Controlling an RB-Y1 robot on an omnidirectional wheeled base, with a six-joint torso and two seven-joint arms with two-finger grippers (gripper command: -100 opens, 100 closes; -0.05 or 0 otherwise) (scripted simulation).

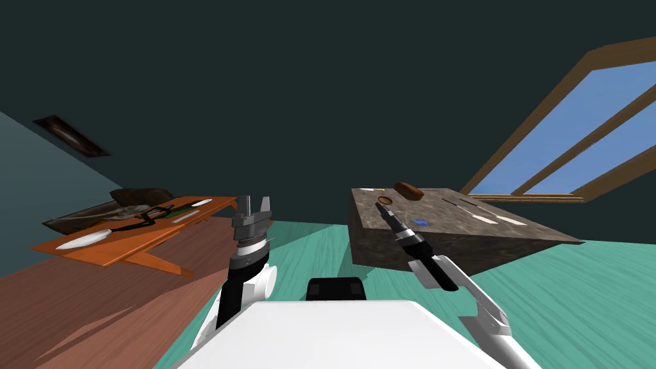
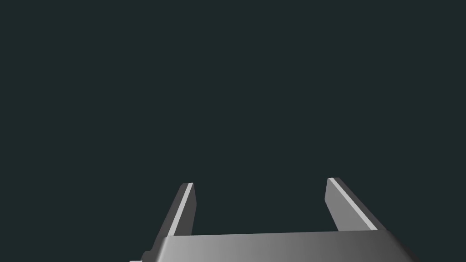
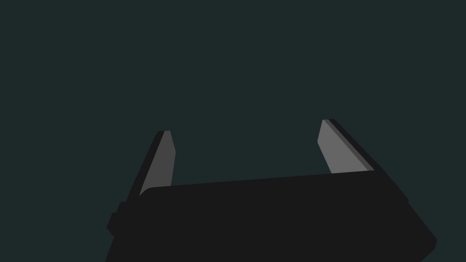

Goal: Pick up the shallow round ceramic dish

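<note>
A small, shallow, round brown dish (image 1: 384, 200) sits near the left corner of a grey-brown stone-like table (image 1: 448, 240). My right gripper (image 1: 381, 207) hovers just in front of the dish in the head view, and whether it touches the dish I cannot tell. In its wrist view the right gripper (image 3: 245, 125) is open with nothing between the fingers, facing a dark wall. My left gripper (image 1: 254, 205) is raised in front of my chest, pointing up. It stands open and empty in the left wrist view (image 2: 259, 181).
A brown loaf-shaped object (image 1: 408, 190), a blue item (image 1: 420, 222) and pale utensils (image 1: 487, 218) also lie on the stone-like table. To the left, an orange table (image 1: 160, 237) carries a white shallow plate (image 1: 83, 240) and several other items. A window (image 1: 576, 154) is at right.
</note>
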